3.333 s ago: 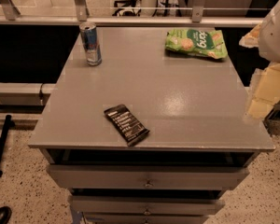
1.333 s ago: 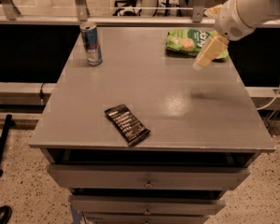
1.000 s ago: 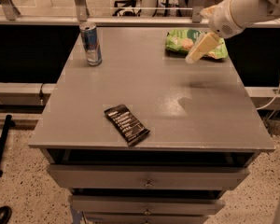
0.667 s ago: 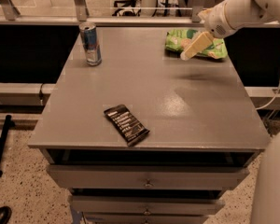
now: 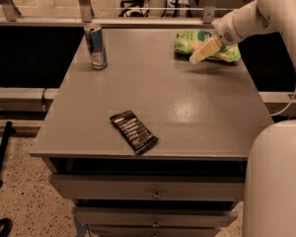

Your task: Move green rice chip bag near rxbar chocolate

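The green rice chip bag [image 5: 190, 41] lies flat at the far right of the grey table [image 5: 197, 107]. My gripper [image 5: 196, 57] hangs just over the bag's near edge, reaching in from the right, with the white arm behind it. The arm covers part of the bag's right side. The rxbar chocolate [image 5: 133, 132], a black bar with white text, lies near the table's front edge, left of centre and far from the bag.
A slim blue-and-silver drink can [image 5: 95, 47] stands upright at the far left of the table. Drawers [image 5: 153, 194] sit under the table's front. A railing runs behind the table. My white base [image 5: 276, 181] fills the lower right corner.
My arm has swung from the right side of the table down and left to the green bag. The bag, bar and can have not moved.
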You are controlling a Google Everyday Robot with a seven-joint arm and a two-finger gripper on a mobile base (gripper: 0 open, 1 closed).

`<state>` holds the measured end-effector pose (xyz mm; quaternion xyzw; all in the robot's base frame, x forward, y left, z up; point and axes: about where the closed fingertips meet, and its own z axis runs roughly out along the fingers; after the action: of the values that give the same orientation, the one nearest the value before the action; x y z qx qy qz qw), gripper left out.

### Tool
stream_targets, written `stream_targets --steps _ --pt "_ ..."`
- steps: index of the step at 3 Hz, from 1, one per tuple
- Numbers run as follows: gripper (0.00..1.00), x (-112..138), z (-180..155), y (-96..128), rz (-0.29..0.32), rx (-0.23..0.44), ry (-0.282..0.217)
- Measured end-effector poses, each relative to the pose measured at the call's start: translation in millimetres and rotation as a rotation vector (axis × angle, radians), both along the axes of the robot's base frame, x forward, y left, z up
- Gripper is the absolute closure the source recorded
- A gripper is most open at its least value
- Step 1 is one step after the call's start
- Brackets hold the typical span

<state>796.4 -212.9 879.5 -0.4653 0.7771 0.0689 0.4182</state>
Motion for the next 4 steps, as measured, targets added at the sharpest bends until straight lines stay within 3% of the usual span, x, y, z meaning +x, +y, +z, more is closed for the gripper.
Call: stream_targets --steps 1,2,3,4 --pt "0.03 9 -12 -6 -0.03 -0.012 0.017" --pt "0.19 14 -15 -4 -0.026 -0.037 0.02" --pt "0.42 15 -16 -3 -0.019 -0.054 0.021" --pt "0.73 7 -7 12 0.04 -0.092 0.024"
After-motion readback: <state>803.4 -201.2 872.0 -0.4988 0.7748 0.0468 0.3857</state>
